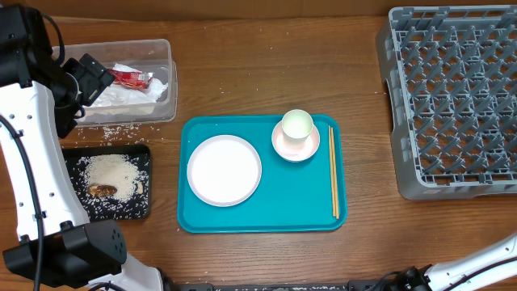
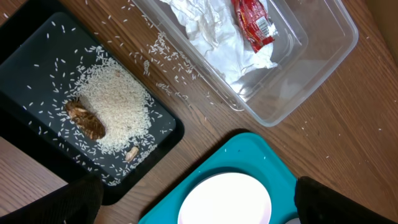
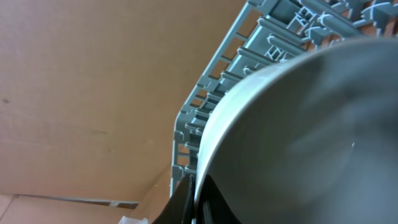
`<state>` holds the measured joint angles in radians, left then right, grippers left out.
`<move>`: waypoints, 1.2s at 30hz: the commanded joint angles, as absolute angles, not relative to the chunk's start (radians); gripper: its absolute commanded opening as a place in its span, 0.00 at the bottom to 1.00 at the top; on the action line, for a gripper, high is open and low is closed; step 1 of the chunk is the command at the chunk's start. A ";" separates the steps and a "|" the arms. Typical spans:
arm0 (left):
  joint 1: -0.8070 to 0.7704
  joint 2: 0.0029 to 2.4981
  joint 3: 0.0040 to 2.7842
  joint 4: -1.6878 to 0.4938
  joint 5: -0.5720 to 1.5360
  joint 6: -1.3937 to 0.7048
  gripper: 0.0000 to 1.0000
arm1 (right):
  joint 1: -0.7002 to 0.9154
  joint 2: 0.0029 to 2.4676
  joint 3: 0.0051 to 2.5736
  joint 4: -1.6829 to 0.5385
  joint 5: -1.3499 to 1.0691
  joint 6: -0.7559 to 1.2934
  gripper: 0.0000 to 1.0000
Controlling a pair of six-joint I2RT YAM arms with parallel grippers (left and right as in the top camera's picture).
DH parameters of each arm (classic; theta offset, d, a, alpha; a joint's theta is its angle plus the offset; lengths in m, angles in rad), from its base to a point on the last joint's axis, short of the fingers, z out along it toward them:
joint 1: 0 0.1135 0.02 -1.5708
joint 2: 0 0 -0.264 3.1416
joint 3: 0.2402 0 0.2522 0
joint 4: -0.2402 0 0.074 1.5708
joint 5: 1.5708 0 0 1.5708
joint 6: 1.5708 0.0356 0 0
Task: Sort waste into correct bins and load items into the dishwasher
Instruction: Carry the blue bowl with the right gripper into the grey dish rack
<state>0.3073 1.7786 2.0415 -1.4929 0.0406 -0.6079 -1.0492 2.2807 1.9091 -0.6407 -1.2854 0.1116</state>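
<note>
The clear tub [image 1: 166, 81] holds crumpled napkins [image 2: 211, 37] and the red wrapper [image 2: 254, 23]. The black tray [image 1: 73, 202] holds a heap of rice [image 2: 115, 106] and a brown scrap [image 2: 86, 118]. The white plate [image 1: 224, 170], a bowl [image 1: 284, 149] with the cup [image 1: 297, 124] in it, and the chopsticks [image 1: 333, 171] lie on the teal tray [image 1: 266, 214]. My left gripper [image 2: 199, 204] is open and empty, high over the tub's near side [image 1: 90, 77]. My right gripper [image 3: 194, 198] is shut on the rim of a white bowl [image 3: 298, 137] beside the grey rack [image 3: 249, 56].
Loose rice grains [image 1: 113, 131] lie on the wood between the tub and the black tray. The grey rack [image 1: 452, 97] fills the right side of the table. The right arm [image 1: 485, 259] enters at the bottom right edge of the overhead view.
</note>
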 commanded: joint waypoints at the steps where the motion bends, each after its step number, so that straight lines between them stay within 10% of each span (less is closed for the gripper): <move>1: 0.300 1.790 2.043 -1.491 0.041 -0.617 1.00 | -1.063 2.279 1.910 -0.682 -1.292 0.131 0.05; 7: 0.300 1.790 2.043 -1.491 0.041 -0.617 1.00 | -1.106 2.279 1.910 -0.773 -1.266 0.131 0.07; 17: 0.300 1.790 2.043 -1.491 0.041 -0.617 1.00 | -1.184 2.259 1.911 -0.933 -1.194 0.130 0.47; 36: 0.300 1.790 2.043 -1.491 0.041 -0.617 1.00 | -1.080 1.864 1.908 -0.997 -0.554 0.297 0.40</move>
<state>0.3073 1.7786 2.0415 -1.4929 0.0406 -0.6079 -1.1522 1.8347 1.9110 -1.0054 -0.8116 0.2401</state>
